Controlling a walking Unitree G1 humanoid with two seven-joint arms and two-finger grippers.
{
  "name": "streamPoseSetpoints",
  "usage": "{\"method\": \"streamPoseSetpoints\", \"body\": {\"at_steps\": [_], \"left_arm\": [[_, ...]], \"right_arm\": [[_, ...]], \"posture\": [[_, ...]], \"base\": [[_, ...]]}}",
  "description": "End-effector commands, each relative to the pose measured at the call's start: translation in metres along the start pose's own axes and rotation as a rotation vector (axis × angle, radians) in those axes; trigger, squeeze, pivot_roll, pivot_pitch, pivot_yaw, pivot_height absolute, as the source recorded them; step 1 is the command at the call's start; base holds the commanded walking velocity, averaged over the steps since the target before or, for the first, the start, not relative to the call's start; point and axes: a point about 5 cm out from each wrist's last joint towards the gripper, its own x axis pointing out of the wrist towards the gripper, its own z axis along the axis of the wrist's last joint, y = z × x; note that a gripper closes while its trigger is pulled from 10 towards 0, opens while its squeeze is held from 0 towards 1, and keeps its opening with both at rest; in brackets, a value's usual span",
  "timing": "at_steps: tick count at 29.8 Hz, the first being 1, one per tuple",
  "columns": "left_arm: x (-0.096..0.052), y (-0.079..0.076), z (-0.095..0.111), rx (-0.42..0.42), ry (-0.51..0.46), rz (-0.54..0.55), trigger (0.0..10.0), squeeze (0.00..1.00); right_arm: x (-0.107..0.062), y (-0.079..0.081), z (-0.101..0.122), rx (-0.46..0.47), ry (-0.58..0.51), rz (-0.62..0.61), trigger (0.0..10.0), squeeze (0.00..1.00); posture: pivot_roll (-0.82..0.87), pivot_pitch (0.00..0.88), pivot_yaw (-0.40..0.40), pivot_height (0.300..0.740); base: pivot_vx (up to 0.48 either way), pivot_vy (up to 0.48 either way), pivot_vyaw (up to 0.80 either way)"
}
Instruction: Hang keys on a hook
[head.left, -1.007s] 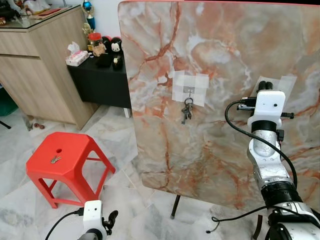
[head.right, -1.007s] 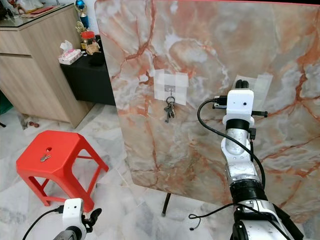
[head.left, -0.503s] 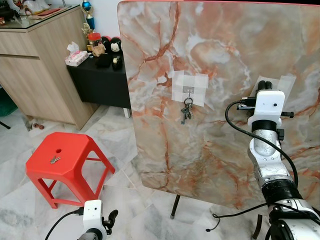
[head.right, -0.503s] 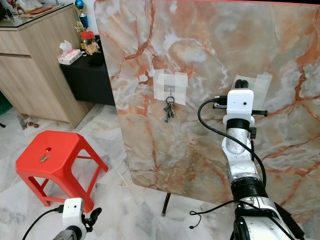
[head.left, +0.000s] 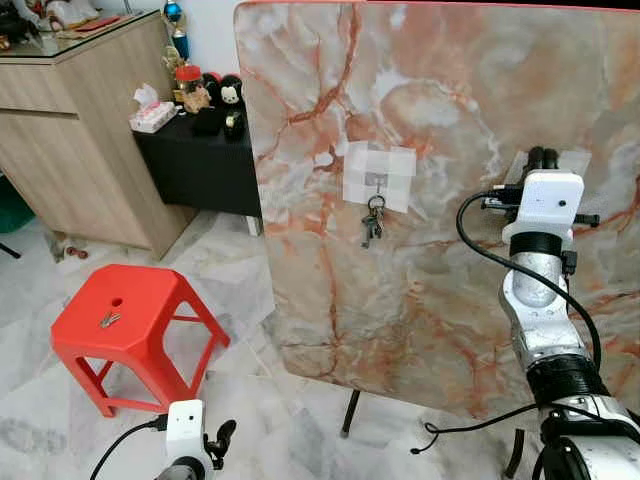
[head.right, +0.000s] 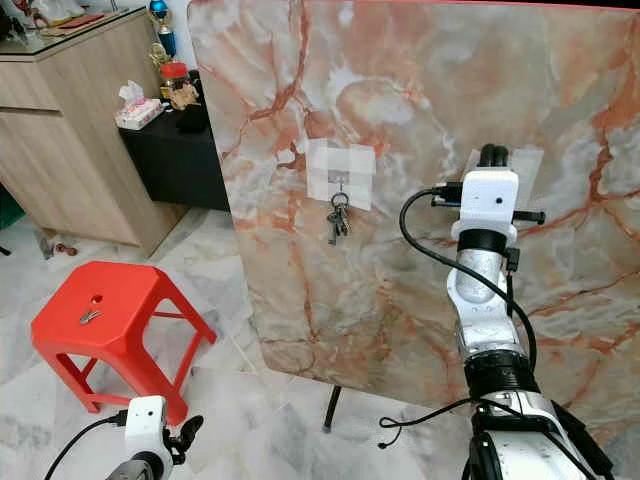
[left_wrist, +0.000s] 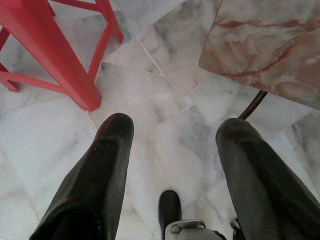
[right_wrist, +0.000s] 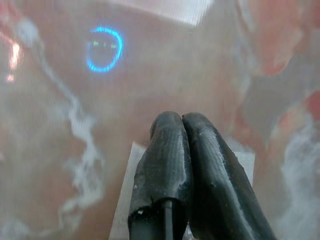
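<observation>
Marble panel (head.left: 420, 300): 1 key bunch (head.left: 372, 226) hooked, right end effector (head.left: 541, 157) pinched together, left end effector (left_wrist: 172, 137) apart.

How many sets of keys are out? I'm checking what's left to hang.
2: one bunch of keys hanging on the hook on the marble panel, one loose key set on the red stool.

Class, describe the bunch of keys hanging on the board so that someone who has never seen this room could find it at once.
Find the big upright marble-patterned board. Near its middle a white taped patch carries a small hook, and the bunch of keys dangles from it on a ring. Unlike the loose keys lying flat on the red stool, this bunch hangs against the board.
</observation>
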Motion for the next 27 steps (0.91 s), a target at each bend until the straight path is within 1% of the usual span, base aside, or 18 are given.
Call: {"method": "streamPoseSetpoints", "body": {"at_steps": [1, 10, 15, 22, 27], "left_arm": [[0.0, -0.001, -0.003, -0.001, 0.014, 0.001, 10.0, 0.0], [-0.001, -0.001, -0.002, -0.001, 0.007, 0.0, 10.0, 0.0], [-0.001, 0.0, -0.002, -0.001, 0.005, 0.002, 10.0, 0.0], [-0.001, 0.001, -0.002, 0.0, 0.005, 0.0, 10.0, 0.0], [-0.002, 0.005, -0.002, 0.0, 0.008, 0.004, 10.0, 0.0]], "right_arm": [[0.003, -0.002, 0.008, 0.021, -0.033, -0.023, 10.0, 0.0], [0.0, -0.002, 0.006, 0.021, -0.013, -0.036, 10.0, 0.0], [-0.003, -0.005, 0.003, 0.028, 0.006, -0.073, 10.0, 0.0], [-0.004, -0.008, 0.001, 0.021, 0.018, -0.082, 10.0, 0.0], [-0.005, -0.008, -0.002, 0.02, 0.031, -0.082, 10.0, 0.0]], "posture": [[0.01, 0.0, 0.011, 0.74], [0.01, 0.0, 0.01, 0.74], [0.01, 0.0, 0.009, 0.74], [0.01, 0.0, 0.011, 0.74], [0.01, 0.0, 0.009, 0.74]], "base": [[0.0, 0.0, 0.0], [0.0, 0.0, 0.0], [0.0, 0.0, 0.0], [0.0, 0.0, 0.0], [0.0, 0.0, 0.0]]}}
